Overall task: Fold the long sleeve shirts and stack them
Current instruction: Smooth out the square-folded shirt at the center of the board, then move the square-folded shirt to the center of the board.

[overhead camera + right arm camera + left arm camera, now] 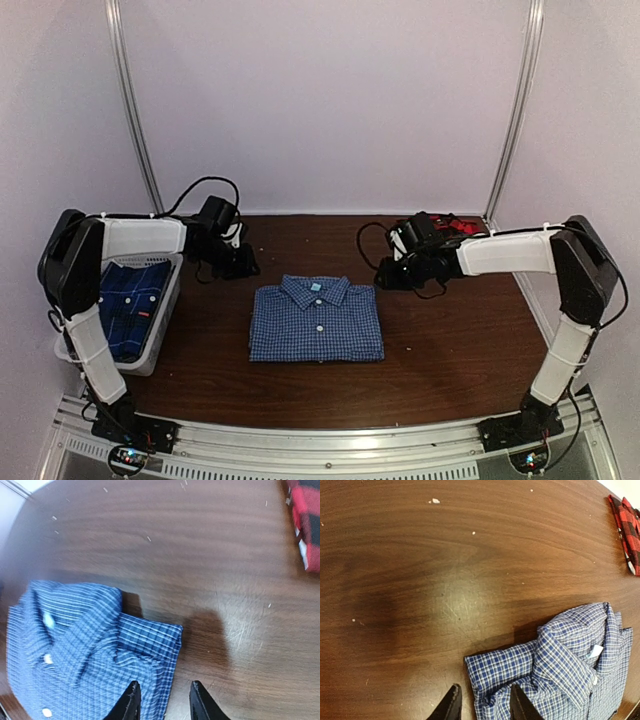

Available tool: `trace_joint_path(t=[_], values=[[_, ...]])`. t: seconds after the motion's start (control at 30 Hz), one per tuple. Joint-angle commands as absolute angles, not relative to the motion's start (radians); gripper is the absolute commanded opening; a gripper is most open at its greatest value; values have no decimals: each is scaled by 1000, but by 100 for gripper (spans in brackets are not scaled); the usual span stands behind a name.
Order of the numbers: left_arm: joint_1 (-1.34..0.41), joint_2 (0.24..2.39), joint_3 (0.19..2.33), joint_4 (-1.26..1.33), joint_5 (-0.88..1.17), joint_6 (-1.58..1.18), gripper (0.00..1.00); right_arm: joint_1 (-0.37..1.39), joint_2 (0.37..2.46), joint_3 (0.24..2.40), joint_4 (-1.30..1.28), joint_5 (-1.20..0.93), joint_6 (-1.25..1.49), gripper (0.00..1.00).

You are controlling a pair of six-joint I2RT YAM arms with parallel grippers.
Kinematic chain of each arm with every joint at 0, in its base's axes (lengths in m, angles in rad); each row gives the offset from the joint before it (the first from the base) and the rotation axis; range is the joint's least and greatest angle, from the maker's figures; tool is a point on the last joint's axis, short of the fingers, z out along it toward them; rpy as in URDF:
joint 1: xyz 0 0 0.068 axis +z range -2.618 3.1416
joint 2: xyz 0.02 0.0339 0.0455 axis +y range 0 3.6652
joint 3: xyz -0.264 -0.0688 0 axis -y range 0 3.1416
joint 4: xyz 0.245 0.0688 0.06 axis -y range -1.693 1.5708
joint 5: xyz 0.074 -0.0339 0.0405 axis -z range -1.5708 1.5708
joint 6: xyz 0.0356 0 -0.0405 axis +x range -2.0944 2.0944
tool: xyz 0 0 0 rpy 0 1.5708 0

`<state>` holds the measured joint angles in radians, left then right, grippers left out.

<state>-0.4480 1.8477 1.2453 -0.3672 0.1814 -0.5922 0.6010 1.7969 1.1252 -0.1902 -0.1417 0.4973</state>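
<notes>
Left pincer point(485, 703) and right pincer point(164, 700) both stand spread, pinching nothing, each by a collar-end corner of the folded gingham shirt point(316, 320) lying mid-tabletop point(450, 340). I see the red shirt point(306, 522) far right and the dark shirt point(130, 300) in the basket point(166, 318) at left.

Bare wood of the table point(450, 340) gives passage all round the folded blue shirt point(316, 320) in the middle, but a white basket point(160, 335) walls off the left edge and a red shirt point(630, 530) lies at the far right.
</notes>
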Motion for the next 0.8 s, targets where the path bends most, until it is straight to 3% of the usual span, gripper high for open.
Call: trace_joint_path(t=[0.0,0.37,0.77], values=[[-502,1748,1288,-413,127,-582,34,631,1680,1100,-220,-108,501,34],[-753,1828,1292,-212,291,-771,34,731,1703,1024,-126,-173,580,27],[-781,1997,1295,-65,387,-855,31,731,1777,890,-32,-187,620,24]])
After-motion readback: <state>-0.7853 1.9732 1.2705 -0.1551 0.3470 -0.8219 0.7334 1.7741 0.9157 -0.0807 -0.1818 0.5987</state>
